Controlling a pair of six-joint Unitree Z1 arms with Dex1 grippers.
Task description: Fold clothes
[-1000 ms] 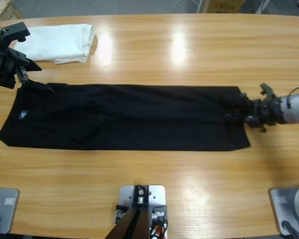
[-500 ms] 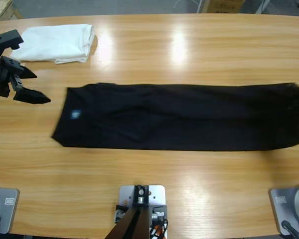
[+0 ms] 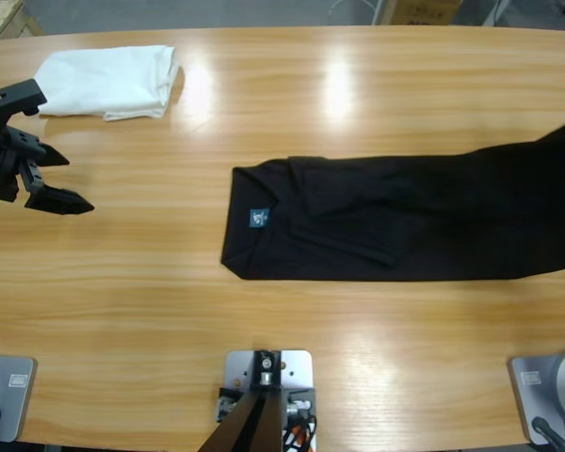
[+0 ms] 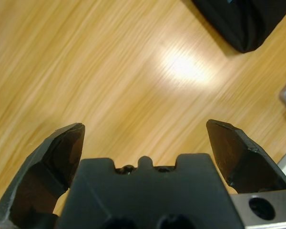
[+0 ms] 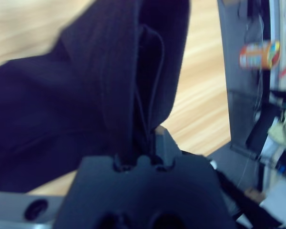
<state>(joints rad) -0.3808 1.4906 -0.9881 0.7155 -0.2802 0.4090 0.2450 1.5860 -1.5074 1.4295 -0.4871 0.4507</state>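
- The black polo shirt [image 3: 386,221], already folded into a long narrow band, is lying across the right half of the desk [image 3: 282,330], its far end running off the right edge of the high view.
- The right pincer [image 5: 148,138] is out of sight from above; in its own wrist view it is clamped on a bunched end of the dark cloth, so the step in hand looks like dragging or carrying that end.
- The left pincer [image 3: 49,179] is hovering wide open over bare wood near the left edge, holding nothing, well apart from the shirt.
- The next move probably calls for the right pincer to carry its end back over the collar half so the band can be folded crosswise.
- A small blue neck label [image 3: 258,218] is showing; its writing is too small to read.
- A white folded garment [image 3: 108,81] is sitting at the far left.
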